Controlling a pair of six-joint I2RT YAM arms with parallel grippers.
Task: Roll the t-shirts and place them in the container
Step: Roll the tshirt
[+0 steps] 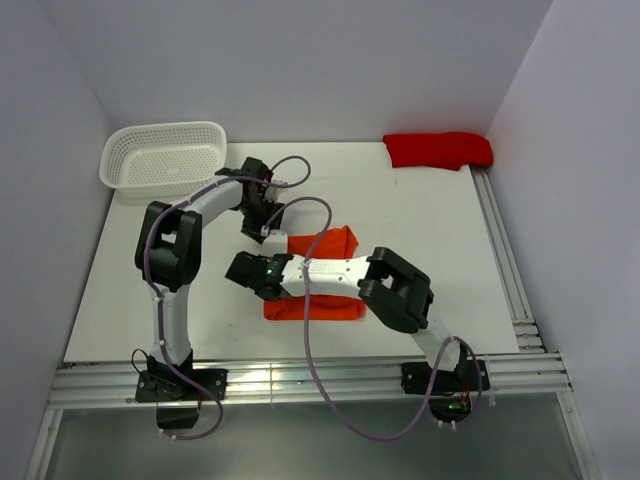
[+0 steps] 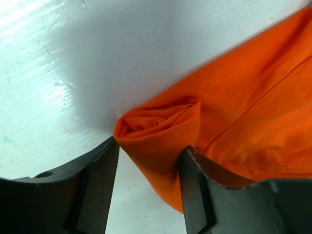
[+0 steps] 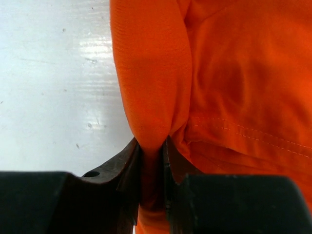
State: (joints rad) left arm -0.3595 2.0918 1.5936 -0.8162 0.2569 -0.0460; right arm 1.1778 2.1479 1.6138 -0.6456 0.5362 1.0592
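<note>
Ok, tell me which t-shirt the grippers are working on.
The bright orange t-shirt: the right gripper pinches its fold, the left gripper straddles its rolled end. The darker red t-shirt lies at the far right corner.

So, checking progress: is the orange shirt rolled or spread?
Partly rolled: orange shirt spirals at one edge, rest lies flat.

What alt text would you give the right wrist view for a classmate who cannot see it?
The right gripper pinches a rolled fold of the orange t-shirt between its two dark fingers, on a glossy white table.
</note>
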